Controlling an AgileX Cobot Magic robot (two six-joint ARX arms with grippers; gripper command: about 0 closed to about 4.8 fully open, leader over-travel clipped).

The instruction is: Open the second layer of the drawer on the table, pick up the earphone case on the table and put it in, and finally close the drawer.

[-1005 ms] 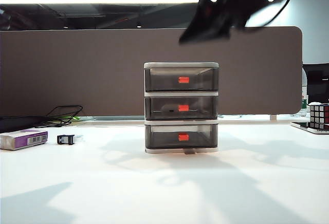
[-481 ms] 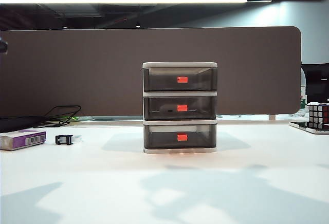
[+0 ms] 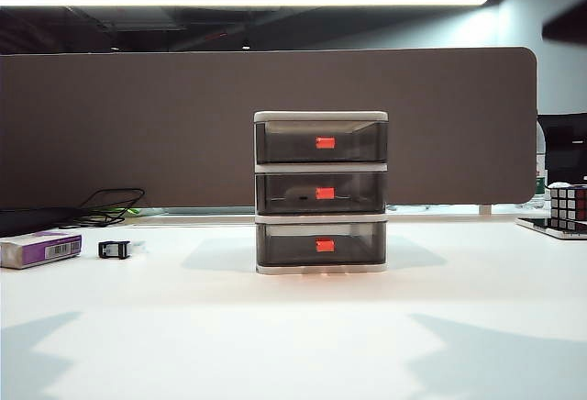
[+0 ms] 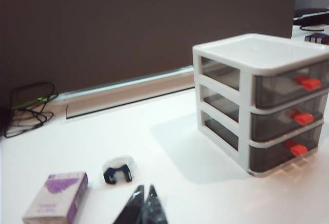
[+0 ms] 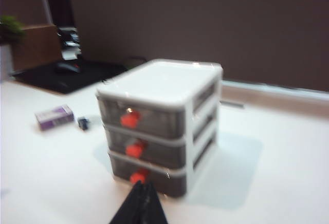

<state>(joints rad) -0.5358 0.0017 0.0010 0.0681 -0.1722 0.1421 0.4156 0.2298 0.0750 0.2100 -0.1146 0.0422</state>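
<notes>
With both grippers raised, jaws closed.

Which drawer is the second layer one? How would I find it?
Find the drawer unit, a white frame standing mid-table. It holds three stacked smoky grey drawers. The second layer is the middle one; both neighbours also have a red tab.
</notes>
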